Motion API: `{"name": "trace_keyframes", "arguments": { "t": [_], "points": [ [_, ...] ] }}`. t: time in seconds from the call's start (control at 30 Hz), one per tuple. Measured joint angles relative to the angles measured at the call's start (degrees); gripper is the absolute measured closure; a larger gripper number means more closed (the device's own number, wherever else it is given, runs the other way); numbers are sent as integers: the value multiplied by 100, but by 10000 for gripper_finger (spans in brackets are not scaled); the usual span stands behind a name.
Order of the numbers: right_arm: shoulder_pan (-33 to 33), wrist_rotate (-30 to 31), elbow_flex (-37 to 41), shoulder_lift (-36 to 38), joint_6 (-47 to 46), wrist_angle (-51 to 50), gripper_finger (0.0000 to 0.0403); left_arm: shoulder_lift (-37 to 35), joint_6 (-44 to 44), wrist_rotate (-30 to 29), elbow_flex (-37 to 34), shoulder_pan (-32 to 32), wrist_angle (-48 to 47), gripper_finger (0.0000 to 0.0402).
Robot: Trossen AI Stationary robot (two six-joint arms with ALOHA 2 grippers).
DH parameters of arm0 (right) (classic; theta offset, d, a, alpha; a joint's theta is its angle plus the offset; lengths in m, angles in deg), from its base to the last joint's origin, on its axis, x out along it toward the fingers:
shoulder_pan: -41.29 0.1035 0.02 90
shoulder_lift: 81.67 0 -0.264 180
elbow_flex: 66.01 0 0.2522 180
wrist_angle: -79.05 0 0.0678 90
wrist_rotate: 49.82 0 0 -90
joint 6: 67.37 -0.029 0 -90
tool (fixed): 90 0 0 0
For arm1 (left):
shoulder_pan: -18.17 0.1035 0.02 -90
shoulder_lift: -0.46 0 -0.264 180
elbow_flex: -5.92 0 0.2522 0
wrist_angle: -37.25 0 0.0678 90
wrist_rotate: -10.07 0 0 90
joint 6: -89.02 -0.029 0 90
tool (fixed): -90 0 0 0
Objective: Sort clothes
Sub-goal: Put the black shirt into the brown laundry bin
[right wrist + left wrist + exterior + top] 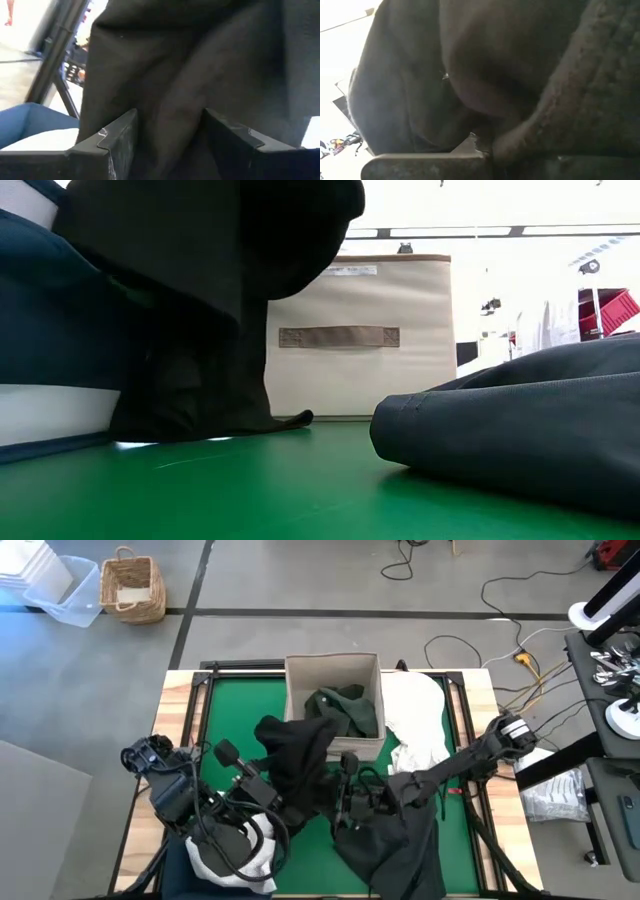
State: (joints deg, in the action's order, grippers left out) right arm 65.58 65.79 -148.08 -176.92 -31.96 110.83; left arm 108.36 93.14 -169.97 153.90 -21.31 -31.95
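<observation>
White fabric [235,862] first, at my far left: a garment lying in the navy bin [178,862] at the near left corner, under the left arm. I count it as sorted.

Black garment [295,755], centre-left: lifted off the green mat [225,710], hanging in heavy folds between bin and beige box [332,668]. The left gripper [262,790] sits at its near edge, jaws closed; its wrist view is filled with dark cloth, so I judge it gripping this piece. The right gripper [350,795] is at the garment's other side, jaws half open with black cloth lying between the fingers [117,137], not pinched. In transit, not yet sorted.

Dark green garment [345,708], centre: bunched inside the beige box. Sorted, by my reading.

Charcoal garment [395,840], right of centre: slumped on the mat under the right arm, thick rounded folds. Still to do.

White garment [420,720], right: crumpled on the mat beside the box. Still to do.
</observation>
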Motion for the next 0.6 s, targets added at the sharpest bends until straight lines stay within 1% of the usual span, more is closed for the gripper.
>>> {"name": "trace_keyframes", "arguments": {
  "t": [0.1,0.27,0.6],
  "points": [
    [2,191,-247,-215,135,-7,186,88,83,16,0,-4,-4,401],
    [-4,114,-526,-339,114,5,186,217,257,94,0,-42,0,401],
    [-19,102,-502,-238,58,12,189,314,913,48,0,-403,-102,401]
  ]
}}
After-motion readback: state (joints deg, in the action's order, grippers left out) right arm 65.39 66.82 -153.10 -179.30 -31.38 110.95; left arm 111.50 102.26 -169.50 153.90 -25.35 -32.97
